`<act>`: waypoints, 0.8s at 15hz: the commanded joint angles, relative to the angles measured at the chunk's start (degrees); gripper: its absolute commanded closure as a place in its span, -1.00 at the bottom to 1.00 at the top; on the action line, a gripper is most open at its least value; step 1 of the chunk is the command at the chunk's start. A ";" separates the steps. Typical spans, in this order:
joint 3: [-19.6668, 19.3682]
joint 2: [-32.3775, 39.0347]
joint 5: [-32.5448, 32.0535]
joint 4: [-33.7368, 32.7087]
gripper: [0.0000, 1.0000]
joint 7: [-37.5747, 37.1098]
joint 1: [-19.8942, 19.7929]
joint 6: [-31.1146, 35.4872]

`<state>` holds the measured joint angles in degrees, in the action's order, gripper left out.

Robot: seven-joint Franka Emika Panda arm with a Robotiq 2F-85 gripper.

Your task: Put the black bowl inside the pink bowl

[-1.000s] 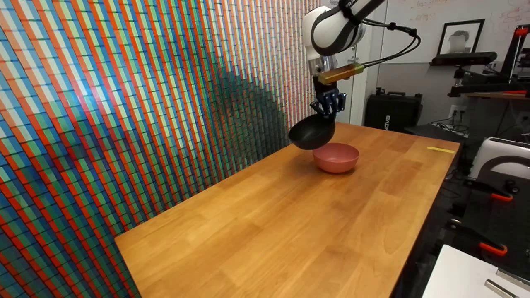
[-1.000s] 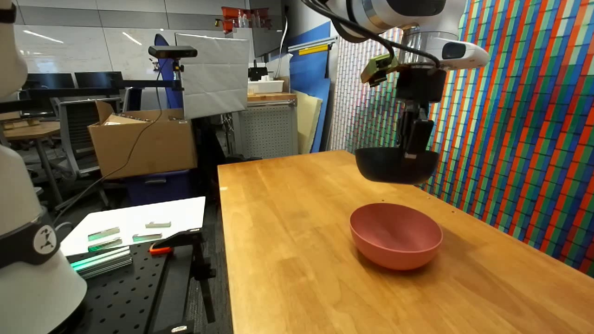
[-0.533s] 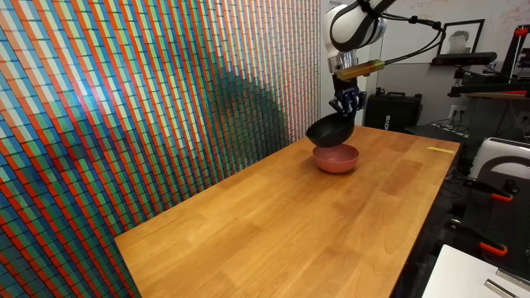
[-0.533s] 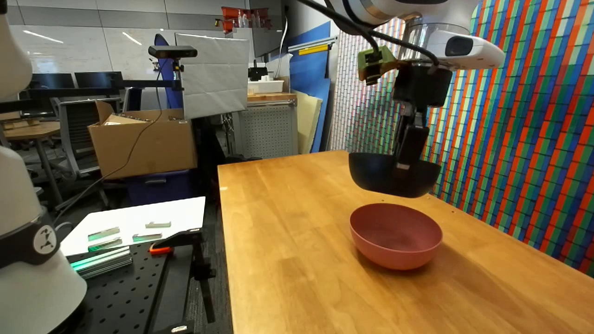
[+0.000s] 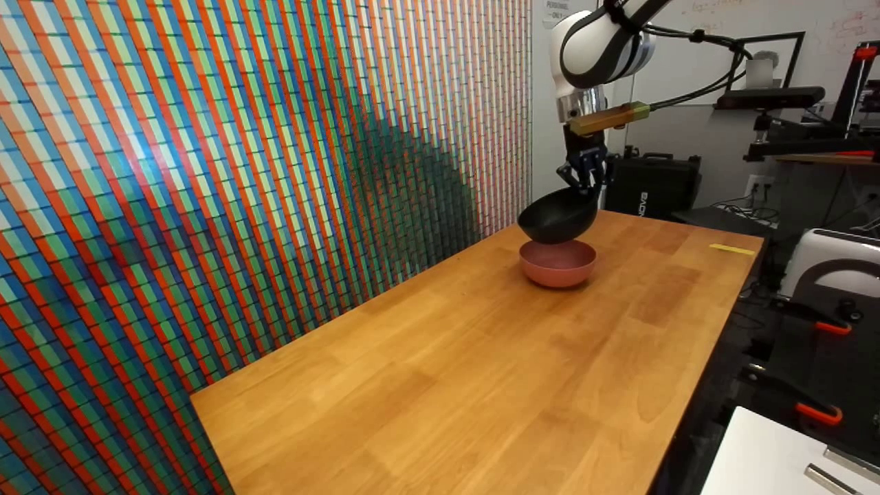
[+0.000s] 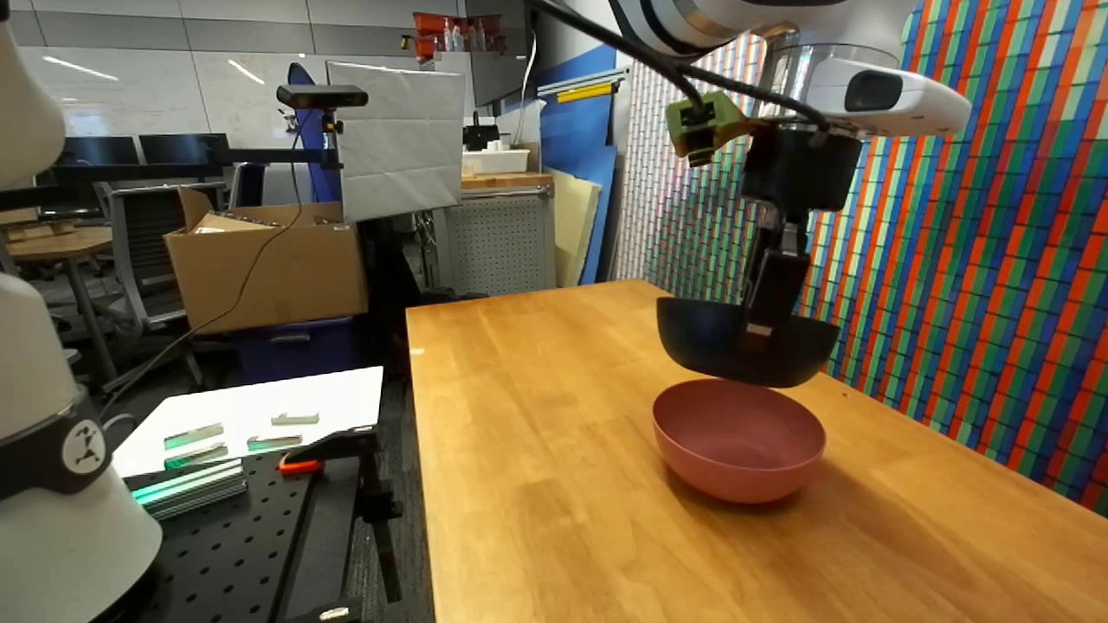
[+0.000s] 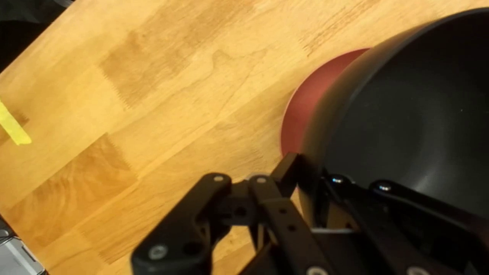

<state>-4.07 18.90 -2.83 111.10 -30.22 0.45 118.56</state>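
Leftmost in the wrist view, a yellow strip [image 7: 14, 124] is seen on the wooden table [image 7: 191, 110]. Next, the fingers [image 7: 286, 168] of the gripper [image 7: 310, 173] are noted drawn together to a wall's thickness, one outside, one inside. Then the pink bowl [image 7: 303, 105], largely covered. Rightmost, the black bowl [image 7: 408, 118], its wall pinched by those fingers near the rim. In both exterior views it is held tilted above the pink bowl, set on the table; contact between the bowls cannot be told.

Ext. views share tbl [image 5: 467, 371] from opp. dirs; wrist cam looks down, nr blk bowl [image 7: 405, 114].
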 commanded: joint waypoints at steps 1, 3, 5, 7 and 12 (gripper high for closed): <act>-0.35 -1.10 1.17 0.74 0.31 0.93 0.20 1.27; -0.30 -1.09 1.04 0.80 0.15 1.03 0.30 1.47; -0.25 -1.07 1.16 0.80 -0.17 1.07 0.36 1.52; -0.25 -1.36 1.33 0.99 -0.48 1.08 0.36 1.68; 0.79 -2.32 -0.04 -1.05 -1.00 2.44 1.74 -0.39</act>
<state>-3.84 18.63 -2.82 110.94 -29.82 0.93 119.58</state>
